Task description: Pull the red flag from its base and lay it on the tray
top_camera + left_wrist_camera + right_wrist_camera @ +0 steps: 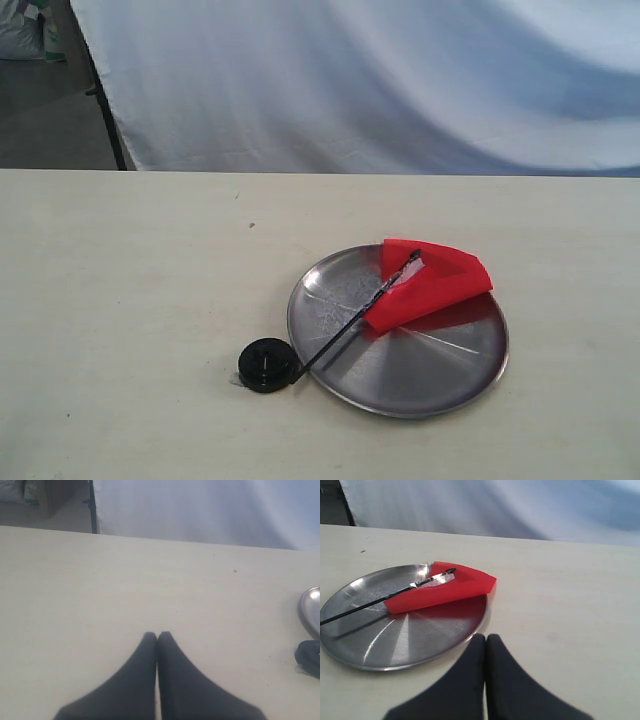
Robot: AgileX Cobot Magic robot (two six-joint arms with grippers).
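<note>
The red flag (432,283) lies folded on the silver tray (420,375), its black stick (350,335) slanting down over the tray's rim toward the black base (266,364) on the table just left of the tray. The right wrist view shows the red flag (440,587) and the tray (395,640) too, with my right gripper (485,638) shut and empty beside the tray's rim. My left gripper (157,635) is shut and empty over bare table; the tray's rim (306,611) and the base (309,656) sit at that view's edge. Neither gripper appears in the exterior view.
A white cloth backdrop (380,80) hangs behind the cream table (130,290). A dark stand leg (108,120) rises at the far left behind the table edge.
</note>
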